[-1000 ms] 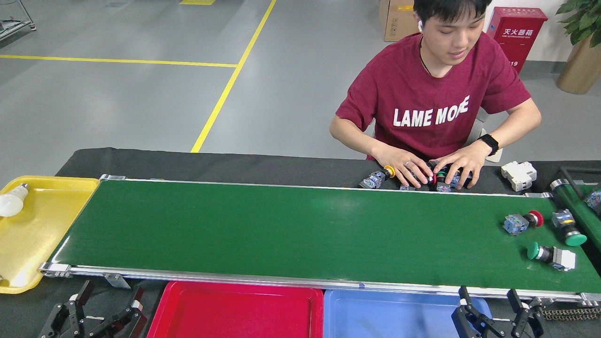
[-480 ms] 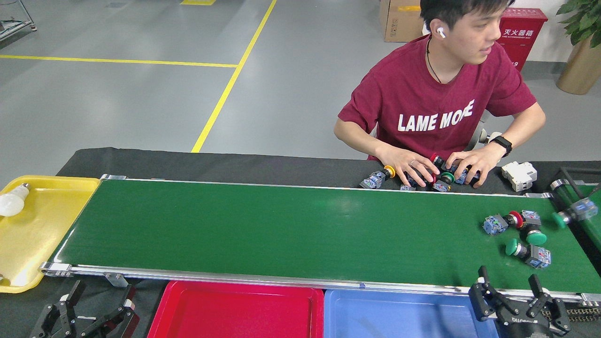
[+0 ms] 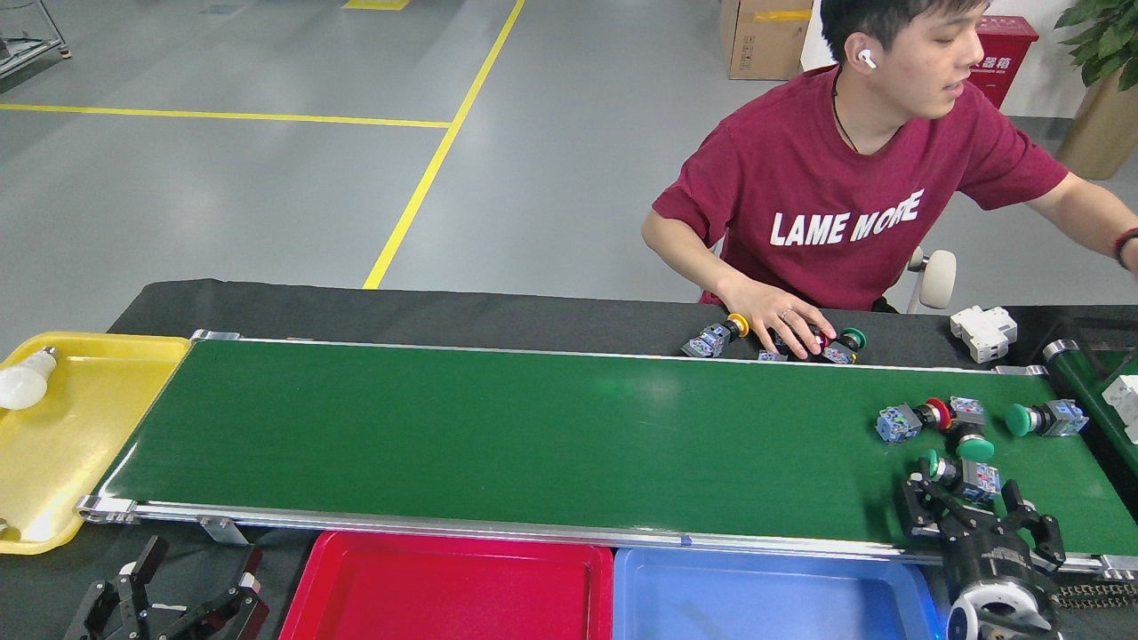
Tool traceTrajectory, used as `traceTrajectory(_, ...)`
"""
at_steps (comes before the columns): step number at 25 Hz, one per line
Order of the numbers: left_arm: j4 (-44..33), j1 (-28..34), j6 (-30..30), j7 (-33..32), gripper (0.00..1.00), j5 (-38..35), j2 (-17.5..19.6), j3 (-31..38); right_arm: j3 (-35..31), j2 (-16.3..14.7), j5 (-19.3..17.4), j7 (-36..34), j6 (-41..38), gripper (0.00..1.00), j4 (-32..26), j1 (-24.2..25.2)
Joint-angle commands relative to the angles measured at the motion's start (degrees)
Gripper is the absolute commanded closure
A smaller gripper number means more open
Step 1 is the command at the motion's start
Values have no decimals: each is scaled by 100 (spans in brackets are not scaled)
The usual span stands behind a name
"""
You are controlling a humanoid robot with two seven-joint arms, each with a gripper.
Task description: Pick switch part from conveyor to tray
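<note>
The conveyor (image 3: 498, 436) carries several switch parts at its right end. A red-capped one (image 3: 909, 419) and a green-capped one (image 3: 969, 436) lie close together, and another green-capped one (image 3: 1045, 418) lies further right. A third green-capped switch part (image 3: 965, 476) lies close to the belt's near rail. My right gripper (image 3: 972, 502) stands open over that rail, its fingertips just short of this part, one to each side. My left gripper (image 3: 200, 569) rests open at the bottom left, off the belt. A red tray (image 3: 444, 591) and a blue tray (image 3: 765, 600) sit below the near rail.
A yellow tray (image 3: 80, 444) holding a white bulb (image 3: 22, 382) stands at the belt's left end. A person's hand (image 3: 782, 320) rests on more switch parts behind the far rail. A white breaker (image 3: 982, 331) lies there too. A narrower angled belt (image 3: 1089, 391) enters at the right.
The switch parts have ridden leftwards on the belt, and one more green-capped part has come onto it. My right gripper has moved forward over the rail towards the nearest part. The person's other arm has swung out right.
</note>
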Motion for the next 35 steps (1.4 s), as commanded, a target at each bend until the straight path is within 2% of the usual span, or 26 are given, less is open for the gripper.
traceTrajectory(1, -81, -8, -31, 32, 0, 4, 62, 6, 138, -68, 11, -4, 35, 1, 120, -173)
traceTrajectory(3, -81, -8, -31, 32, 0, 4, 62, 6, 332, -76, 11, -4, 97, 3, 217, -278)
traceTrajectory(6, -81, -8, -31, 32, 0, 4, 62, 6, 806, -120, 11, 5, 106, 20, 261, -234)
traceTrajectory(7, -81, -8, -31, 32, 0, 4, 62, 6, 947, -199, 2, -4, 97, 31, 243, -208)
traceTrajectory(9, -81, -8, -31, 32, 0, 4, 62, 6, 1044, -322, -68, -21, 18, 78, 226, -208)
traceTrajectory(10, -81, -8, -31, 32, 0, 4, 62, 6, 1044, -331, -77, -21, -8, 90, 226, -217)
traceTrajectory(14, -81, -8, -111, 32, 0, 4, 44, 6, 1044, -296, -95, -4, -193, 88, -108, -217)
traceTrajectory(17, -81, -8, -111, 32, 0, 4, 44, 6, 1044, -305, -165, 14, -580, 87, -776, -50)
traceTrajectory(20, -81, -8, -111, 32, 0, 4, 53, 6, 1088, -287, -226, 102, -1380, 86, -1699, 416)
traceTrajectory(22, -81, -26, -111, 32, 0, 4, 44, 6, 1140, -217, -226, 172, -1951, 84, -2024, 592)
traceTrajectory(25, -81, -8, -119, 32, 0, 4, 44, -11, 1755, 82, -200, 181, -2408, 82, -2068, 609)
traceTrajectory(31, -81, -69, -119, 32, 0, 4, 44, -20, 3408, 152, -165, 199, -2390, 78, -2016, 601)
traceTrajectory(33, -81, -43, -119, 32, 0, 4, 44, -47, 3742, 275, -86, 243, -2373, 75, -1875, 601)
traceTrajectory(34, -81, -34, -119, 32, 0, 4, 44, -47, 3830, 363, -16, 251, -2364, 68, -1796, 609)
traceTrajectory(35, -81, -34, -119, 32, 0, 4, 44, -47, 3838, 486, 37, 286, -2355, 46, -1726, 627)
